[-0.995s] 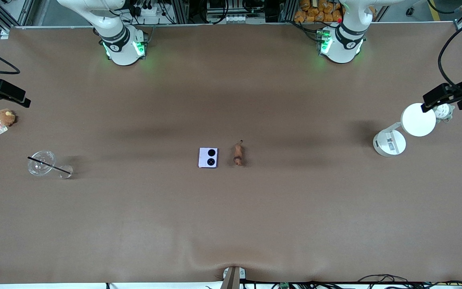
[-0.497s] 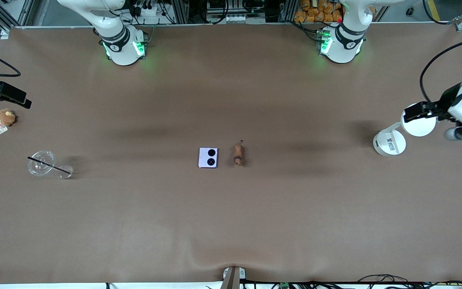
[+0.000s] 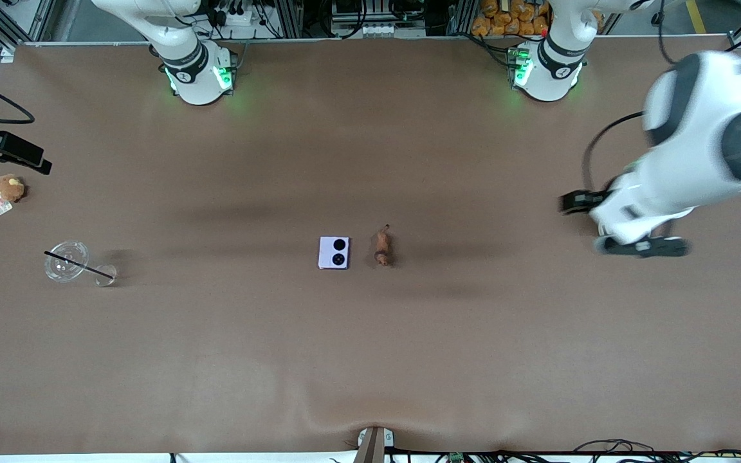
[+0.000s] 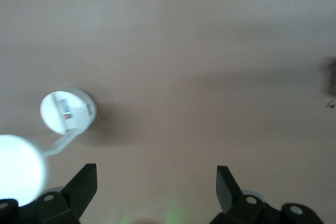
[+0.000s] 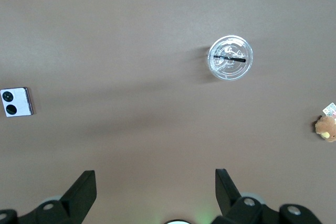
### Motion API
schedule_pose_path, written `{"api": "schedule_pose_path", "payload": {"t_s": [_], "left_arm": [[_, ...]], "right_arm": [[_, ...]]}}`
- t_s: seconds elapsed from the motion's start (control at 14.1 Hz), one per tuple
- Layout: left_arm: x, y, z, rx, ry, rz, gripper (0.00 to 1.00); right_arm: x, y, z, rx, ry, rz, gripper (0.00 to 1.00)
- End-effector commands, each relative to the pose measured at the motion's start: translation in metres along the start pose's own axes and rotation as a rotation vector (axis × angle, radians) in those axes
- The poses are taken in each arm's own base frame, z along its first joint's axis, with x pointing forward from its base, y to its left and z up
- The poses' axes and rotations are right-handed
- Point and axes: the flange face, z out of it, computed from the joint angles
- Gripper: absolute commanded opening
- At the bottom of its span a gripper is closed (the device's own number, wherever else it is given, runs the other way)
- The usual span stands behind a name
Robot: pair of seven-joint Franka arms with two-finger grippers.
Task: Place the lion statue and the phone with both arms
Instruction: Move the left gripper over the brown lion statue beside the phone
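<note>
White lamp (image 4: 67, 114) under left arm

Even overhead light, soft shadows; left arm (image 3: 698, 148) seemingly motion-blurred, its wrist view hazy.

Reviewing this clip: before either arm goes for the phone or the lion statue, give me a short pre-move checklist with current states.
1. phone lies flat on the table, unobstructed: ok.
2. lion statue lies beside it, apart from it: ok.
3. left end effector open, empty, over the white lamp: ok.
4. right end effector open, empty: ok.
5. Either end effector over its target: not ok.
</note>
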Motion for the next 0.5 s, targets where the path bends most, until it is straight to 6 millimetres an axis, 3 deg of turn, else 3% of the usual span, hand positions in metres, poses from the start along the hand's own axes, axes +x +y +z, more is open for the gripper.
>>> {"api": "schedule_pose_path", "payload": {"t_s": [0.0,0.28,0.43], "left_arm": [[0.028,0.059,0.016,0.016,0.022,-0.021,1.00],[0.031,0.167,0.060,0.005,0.100,0.010,1.00],[0.037,0.195,0.077,-0.031,0.155,-0.029,1.00]], "right_arm": [[-0.001,-0.002,0.000,0.008,0.003,-0.008,1.00],[-0.001,-0.003,0.000,0.008,0.003,-0.010,1.00],[-0.001,-0.003,0.000,0.008,0.003,-0.010,1.00]]}}
